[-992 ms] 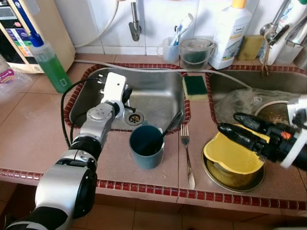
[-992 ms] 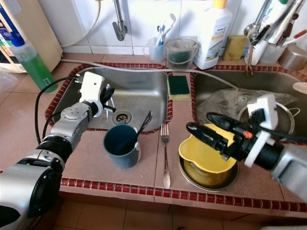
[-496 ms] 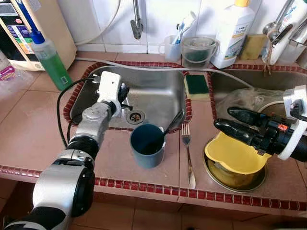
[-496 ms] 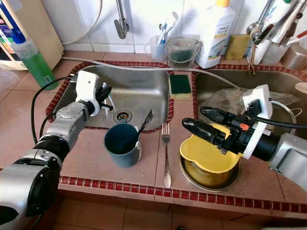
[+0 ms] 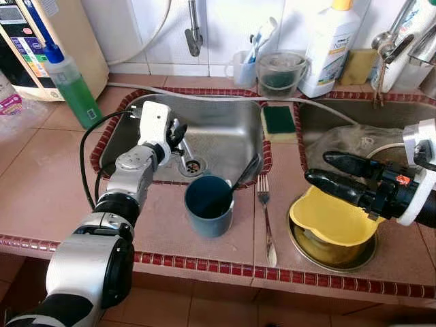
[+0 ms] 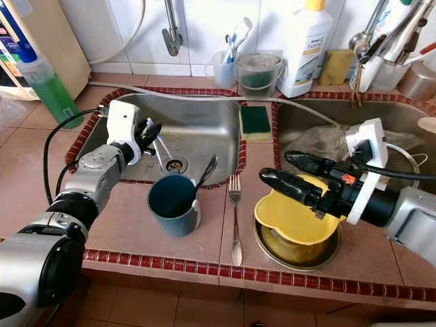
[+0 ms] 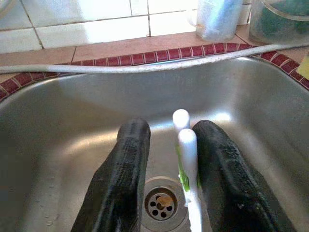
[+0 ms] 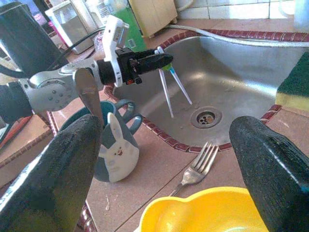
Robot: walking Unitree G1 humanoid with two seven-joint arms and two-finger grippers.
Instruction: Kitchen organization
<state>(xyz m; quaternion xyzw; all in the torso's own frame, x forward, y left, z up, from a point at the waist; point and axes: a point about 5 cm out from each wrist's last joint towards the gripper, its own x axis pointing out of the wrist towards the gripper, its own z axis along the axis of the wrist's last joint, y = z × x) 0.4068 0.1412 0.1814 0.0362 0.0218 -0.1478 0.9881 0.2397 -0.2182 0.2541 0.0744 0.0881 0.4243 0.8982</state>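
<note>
- Where the red tile border rims the left sink [image 5: 225,129], the steel basin lies open below my left gripper [image 5: 178,133], with the drain [image 5: 193,165] just beyond the dangling sticks.
- Between the two basins a narrow strip of counter [image 5: 48,191] carries the green sponge [image 5: 277,120] at the back and the fork [image 5: 266,218] toward the front edge; the blue mug [image 5: 208,206], with a spoon [image 5: 244,178] leaning in it, sits on the sink's front rim.
- My left arm reaches forward over the left basin, its fingers [image 7: 130,164] clamped on two white chopstick-like sticks [image 7: 186,145] with a green part, which hang tilted down toward the drain.
- My right gripper [image 5: 325,168] is stretched leftward over the yellow bowl [image 5: 330,219], which rests tilted in a metal bowl [image 5: 327,253] on the counter beside the right sink [image 5: 354,122]; its fingers [image 8: 58,179] are spread wide, gripping nothing.
- Half a second ago the left gripper hung over the basin with the sticks partly visible below it; now they show more. The right gripper has barely moved.
</note>
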